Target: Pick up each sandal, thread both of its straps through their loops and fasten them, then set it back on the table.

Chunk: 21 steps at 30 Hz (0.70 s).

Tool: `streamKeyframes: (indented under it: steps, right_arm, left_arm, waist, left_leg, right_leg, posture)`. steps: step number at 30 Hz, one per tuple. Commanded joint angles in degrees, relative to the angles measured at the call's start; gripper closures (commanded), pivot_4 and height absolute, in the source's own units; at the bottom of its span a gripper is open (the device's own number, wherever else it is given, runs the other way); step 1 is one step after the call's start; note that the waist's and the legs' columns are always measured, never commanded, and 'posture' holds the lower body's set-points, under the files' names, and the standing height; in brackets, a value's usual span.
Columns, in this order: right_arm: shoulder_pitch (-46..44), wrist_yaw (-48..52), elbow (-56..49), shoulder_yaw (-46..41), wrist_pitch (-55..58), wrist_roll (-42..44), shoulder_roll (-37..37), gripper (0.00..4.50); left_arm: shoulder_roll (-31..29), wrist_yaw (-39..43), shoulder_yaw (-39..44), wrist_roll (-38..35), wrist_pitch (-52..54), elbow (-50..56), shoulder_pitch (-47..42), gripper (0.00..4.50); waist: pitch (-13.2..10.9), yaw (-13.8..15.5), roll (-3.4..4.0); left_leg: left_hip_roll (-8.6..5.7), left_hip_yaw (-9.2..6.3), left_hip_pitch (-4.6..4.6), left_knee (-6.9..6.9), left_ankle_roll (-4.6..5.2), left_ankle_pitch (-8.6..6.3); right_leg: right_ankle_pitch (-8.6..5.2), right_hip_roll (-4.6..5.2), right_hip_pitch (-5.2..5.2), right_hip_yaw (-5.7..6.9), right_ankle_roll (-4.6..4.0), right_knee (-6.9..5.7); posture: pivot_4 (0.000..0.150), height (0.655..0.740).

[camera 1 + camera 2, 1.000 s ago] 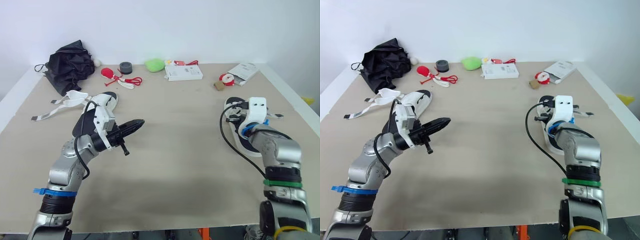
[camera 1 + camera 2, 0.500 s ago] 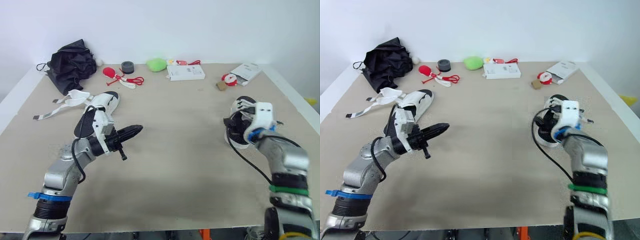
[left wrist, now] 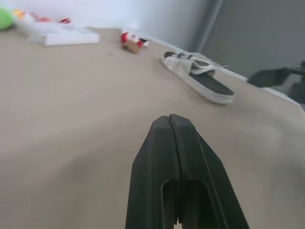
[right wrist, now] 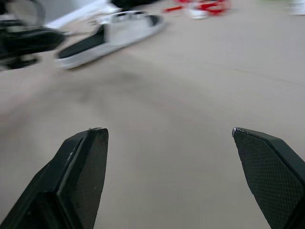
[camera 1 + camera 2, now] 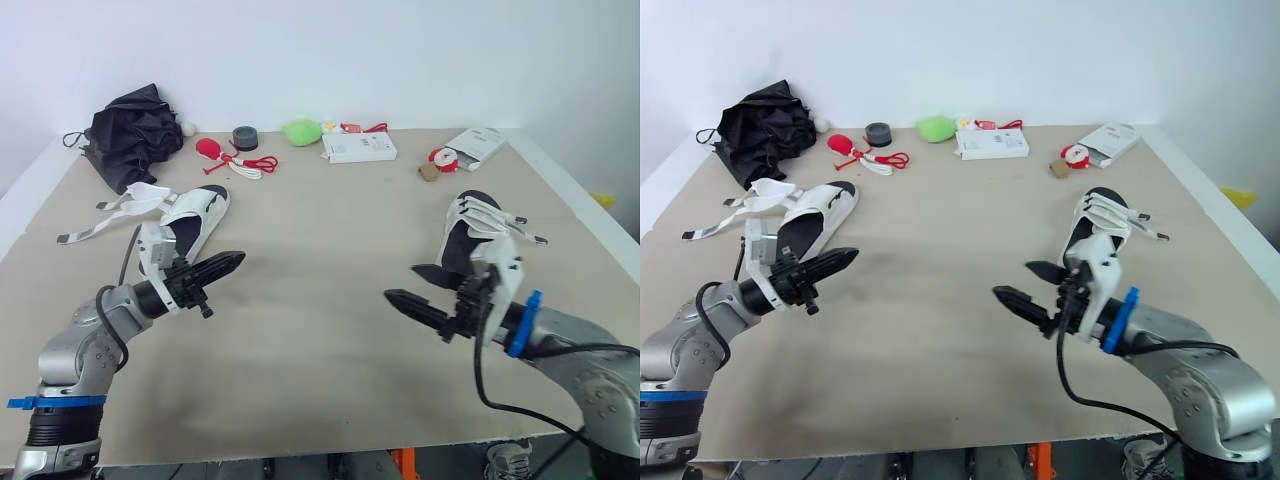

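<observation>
the right sandal (image 5: 468, 230) lies flat on the table (image 5: 330, 360) near its right edge, straps across its top and their ends poking toward that edge. the right gripper (image 5: 401, 282) hangs just in front of it, fingers spread wide and empty, apparently free of the shoe. the left sandal (image 5: 190, 222) lies on the left side with its long white straps (image 5: 110, 215) loose and splayed toward the left edge, so it likely needs the work. the left gripper (image 5: 238, 258) hovers just beside its heel, fingers pressed together, holding nothing. the bare middle offers room; a black bundle (image 5: 135, 130) and a white box (image 5: 358, 147) sit by the far edge.
</observation>
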<state>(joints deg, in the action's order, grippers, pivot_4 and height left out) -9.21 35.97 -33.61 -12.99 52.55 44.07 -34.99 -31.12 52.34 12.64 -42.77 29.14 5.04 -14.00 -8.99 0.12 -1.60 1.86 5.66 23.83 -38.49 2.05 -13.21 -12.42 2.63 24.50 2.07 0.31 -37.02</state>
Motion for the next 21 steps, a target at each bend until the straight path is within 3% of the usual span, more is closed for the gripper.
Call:
streamKeyframes:
  steps: [1,11,14,17,21]
  right_arm:
    - [-2.9,0.6,1.1,5.4,-2.6,-1.6,1.2,0.03]
    - [-9.0,1.7,4.6,14.4,-5.7,-3.7,5.7,0.03]
    - [-9.5,1.4,5.2,14.9,-6.1,-3.9,6.5,0.00]
    - [-9.7,1.3,5.1,15.3,-6.3,-3.9,7.1,0.00]
    - [-9.3,0.5,4.1,15.0,-6.2,-3.5,7.9,0.00]
  left_arm:
    - [-0.3,-1.9,3.4,-1.1,-0.3,2.0,0.7,4.50]
    - [0.6,-16.4,7.6,2.2,1.4,-0.8,-0.4,4.50]
    - [0.4,-18.2,6.8,3.3,1.8,-3.0,-2.7,3.61]
    - [0.4,-18.9,4.4,6.2,0.9,-5.3,-6.5,2.37]
    - [2.4,-22.2,2.5,8.8,2.5,-12.2,-14.7,0.34]
  waist:
    - [0.0,0.2,-0.01]
    - [0.0,0.4,-0.07]
    - [0.0,0.4,-0.19]
    - [0.0,0.4,-0.24]
    - [0.0,0.5,-0.31]
  left_leg:
    - [-0.01,0.01,0.02,0.00,0.00,0.00]
    - [-0.17,-0.04,0.53,0.04,-0.07,-0.11]
    - [-0.19,-0.04,0.53,0.02,-0.06,-0.10]
    - [-0.18,-0.01,0.52,0.00,-0.06,-0.08]
    - [-0.19,-0.03,0.52,-0.01,-0.04,-0.02]
  right_leg:
    - [0.01,0.02,0.01,0.00,-0.02,0.00]
    - [0.22,0.13,0.43,-0.01,-0.20,0.00]
    - [0.22,0.13,0.42,0.03,-0.08,0.00]
    - [0.24,0.14,0.42,0.04,-0.04,0.00]
    - [0.29,0.11,0.40,0.07,0.00,0.00]
  posture:
    - [0.150,0.7400]
    - [0.150,0.7400]
    - [0.150,0.7400]
    - [0.150,0.7400]
    - [0.150,0.7400]
